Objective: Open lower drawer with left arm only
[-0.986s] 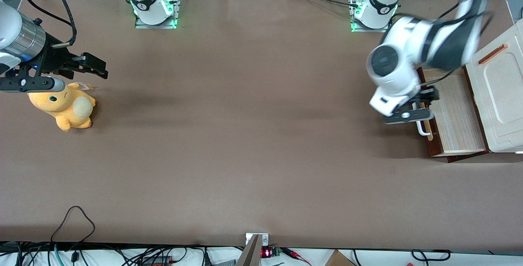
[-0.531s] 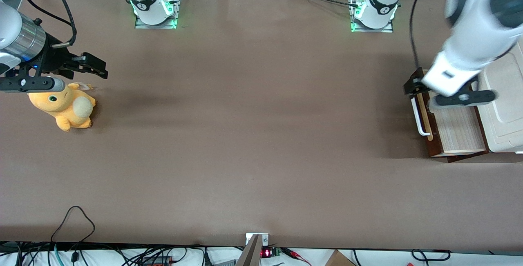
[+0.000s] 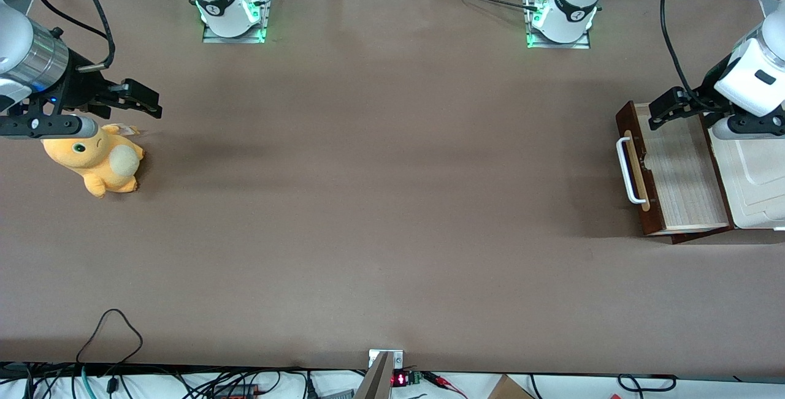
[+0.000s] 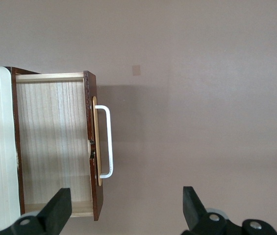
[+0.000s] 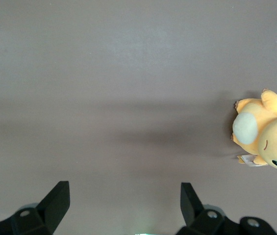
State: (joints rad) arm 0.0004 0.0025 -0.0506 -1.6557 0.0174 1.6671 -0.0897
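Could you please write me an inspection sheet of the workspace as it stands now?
Surface: brown table, bare in the middle.
Job's things: lower drawer pulled out, inside empty; white handle free.
Clutter: orange plush toy toward the parked arm's end.
Grippers: left gripper open, raised above the drawer, holding nothing.
Cables: black cable loop at the table's near edge.
Surroundings: cream cabinet top beside the drawer.

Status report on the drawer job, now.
Left gripper open, holding nothing, raised above the drawer's end farther from the front camera. Lower drawer pulled out, inside bare, handle free. Nothing in the way.
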